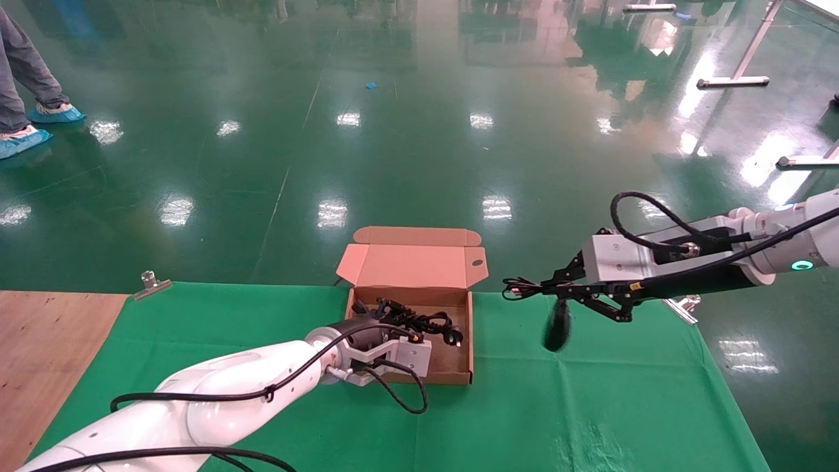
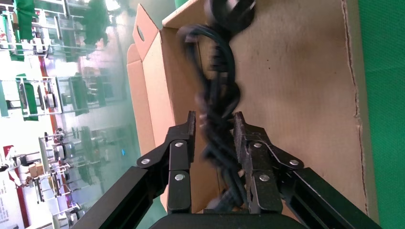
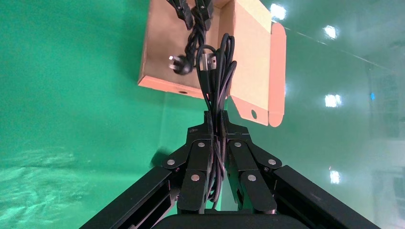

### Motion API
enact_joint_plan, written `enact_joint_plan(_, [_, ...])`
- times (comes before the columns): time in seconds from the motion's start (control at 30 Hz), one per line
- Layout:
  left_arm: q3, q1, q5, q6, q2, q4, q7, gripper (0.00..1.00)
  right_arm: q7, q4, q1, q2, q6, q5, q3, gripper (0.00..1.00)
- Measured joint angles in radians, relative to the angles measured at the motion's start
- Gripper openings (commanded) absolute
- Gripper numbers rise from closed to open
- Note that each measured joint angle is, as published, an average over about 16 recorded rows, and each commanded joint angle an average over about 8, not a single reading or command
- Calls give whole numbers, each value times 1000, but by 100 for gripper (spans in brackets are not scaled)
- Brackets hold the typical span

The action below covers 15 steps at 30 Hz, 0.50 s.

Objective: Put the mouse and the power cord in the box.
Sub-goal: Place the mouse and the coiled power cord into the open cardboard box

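Observation:
The brown box [image 1: 452, 377] stands open on the green cloth, its lid [image 1: 413, 265] tipped back. Inside it lies the black power cord [image 1: 429, 324], its plug head [image 1: 452, 339] toward the box's right wall. My left gripper [image 1: 392, 314] reaches into the box. In the left wrist view its fingers [image 2: 191, 131] stand a little apart around the blurred cord [image 2: 217, 95], with a thin gap on one side. Right of the box, above the cloth, my right gripper [image 1: 547, 288] is shut on the mouse's thin coiled cable [image 3: 217, 62]. The mouse [image 1: 557, 330] dangles below it, blurred.
A green cloth [image 1: 590, 406] covers the table, with bare wood [image 1: 39, 354] at the left. Metal clips [image 1: 152, 284] [image 1: 682, 308] hold the cloth's far edge. Beyond is glossy green floor, with a person's feet [image 1: 26, 131] far left and table legs [image 1: 734, 82] far right.

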Motion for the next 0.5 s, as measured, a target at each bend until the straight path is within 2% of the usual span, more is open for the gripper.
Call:
enact_joint_plan(0.27, [33,-21,-93,12,-7,1,-7,100,10,5,-2,-9,-7,6,2,0])
enact_joint_plan(0.5, [-17,-52,-252,129,-69,-54,-10,100,36,24,6,-36,-8,6,0,0])
